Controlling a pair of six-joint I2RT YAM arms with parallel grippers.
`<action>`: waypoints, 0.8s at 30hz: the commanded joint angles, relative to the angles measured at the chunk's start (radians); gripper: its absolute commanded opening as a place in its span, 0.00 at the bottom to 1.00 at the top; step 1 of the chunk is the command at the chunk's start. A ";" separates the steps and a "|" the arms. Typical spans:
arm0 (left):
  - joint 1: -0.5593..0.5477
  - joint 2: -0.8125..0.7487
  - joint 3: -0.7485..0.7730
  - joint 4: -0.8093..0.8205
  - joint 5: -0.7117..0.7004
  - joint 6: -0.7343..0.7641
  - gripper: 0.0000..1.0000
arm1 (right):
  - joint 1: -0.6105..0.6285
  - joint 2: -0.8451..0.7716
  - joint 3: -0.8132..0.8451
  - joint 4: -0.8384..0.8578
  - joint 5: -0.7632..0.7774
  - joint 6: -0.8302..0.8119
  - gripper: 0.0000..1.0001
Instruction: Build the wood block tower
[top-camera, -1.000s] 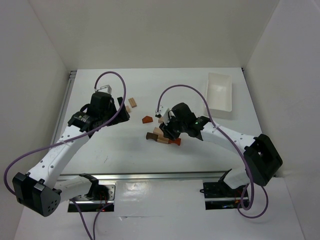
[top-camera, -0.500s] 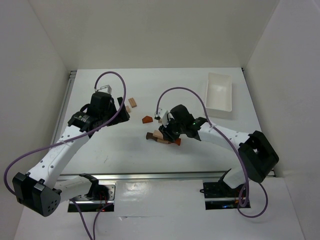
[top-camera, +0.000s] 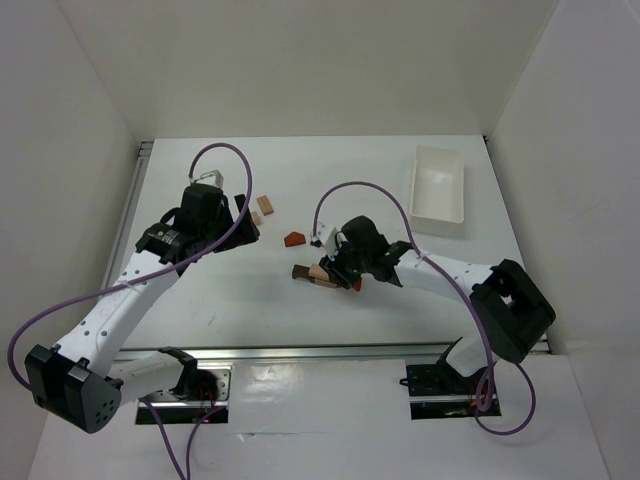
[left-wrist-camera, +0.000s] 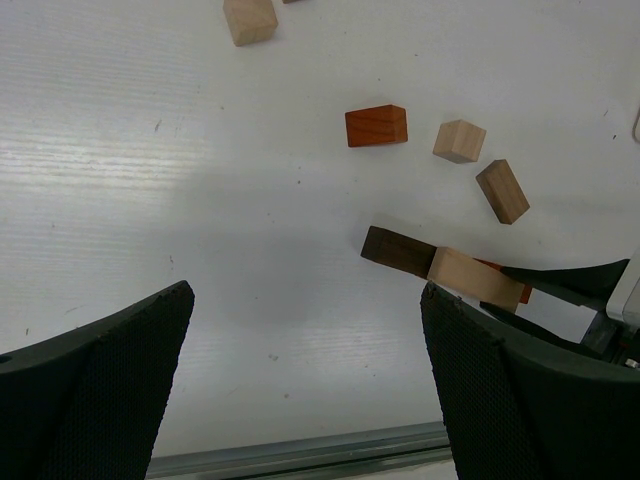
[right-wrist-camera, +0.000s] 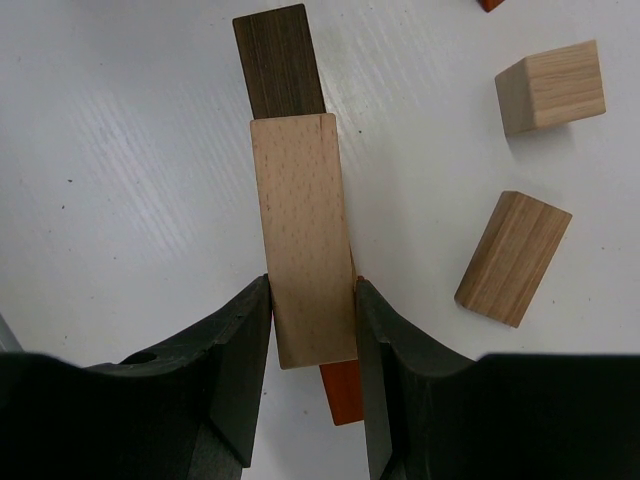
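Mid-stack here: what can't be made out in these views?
Right wrist: orange bar mostly hidden under the tan bar and right fingers; its length is unclear.
Top: the right arm covers the stack's right end.
Left wrist: tan block cut off by the top edge.

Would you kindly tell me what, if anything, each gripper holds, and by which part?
The right gripper clamps the light tan bar by its long sides, near its wrist-side end. The left gripper is open, holding nothing.
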 joint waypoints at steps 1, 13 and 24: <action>-0.004 0.001 -0.004 0.005 -0.009 -0.002 1.00 | 0.005 -0.004 -0.016 0.085 -0.005 -0.032 0.12; -0.004 0.001 -0.004 0.005 -0.009 -0.002 1.00 | 0.005 -0.004 -0.017 0.088 -0.017 -0.064 0.14; -0.004 0.010 -0.004 0.005 -0.009 0.007 1.00 | 0.005 0.015 -0.035 0.097 -0.026 -0.074 0.17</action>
